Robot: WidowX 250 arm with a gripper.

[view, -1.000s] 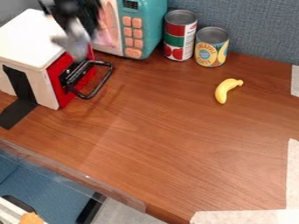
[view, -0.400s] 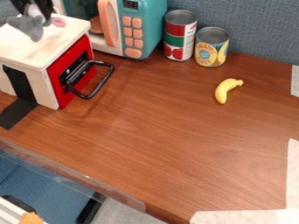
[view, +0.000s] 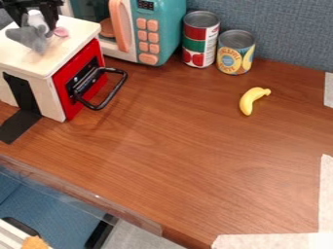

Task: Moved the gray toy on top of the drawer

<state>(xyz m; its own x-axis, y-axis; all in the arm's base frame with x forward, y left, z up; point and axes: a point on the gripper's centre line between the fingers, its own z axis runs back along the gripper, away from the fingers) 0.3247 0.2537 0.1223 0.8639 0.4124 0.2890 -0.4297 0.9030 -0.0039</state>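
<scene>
- We are seeing one black gripper (view: 37, 19) at the upper left, hanging over the drawer box; it is grasping the toy, its two jaws closing around the toy's whitish part.
- We are counting one gray toy (view: 27, 37), with pink showing at its right; it is hanging just under the gripper, at the top of the drawer box. Whether it is touching that top, we cannot tell.
- One drawer box (view: 21, 61) is standing at the left, with a pale top and side, one red front (view: 65, 78) and one black handle (view: 118, 87) sticking out to the right.
- One teal toy microwave (view: 170, 26) is standing behind it and to the right, showing one peach handle (view: 119, 24) and seven peach buttons (view: 148, 59).
- Two cans are standing near each other, right of the microwave: a taller red and green one (view: 200, 41) and a shorter yellow and blue one (view: 234, 56).
- One yellow banana (view: 251, 101) is lying in front of the shorter can.
- Beneath these things, we are looking at a brown wood-grain table (view: 189, 146). Black tape (view: 19, 125) is running from the box's side onto it, and pale tape (view: 273, 240) is marking its lower right corner.
- Around the table, a blue-gray fabric partition (view: 286, 29) is rising behind, and something blue (view: 52, 204) is showing below the front edge.
</scene>
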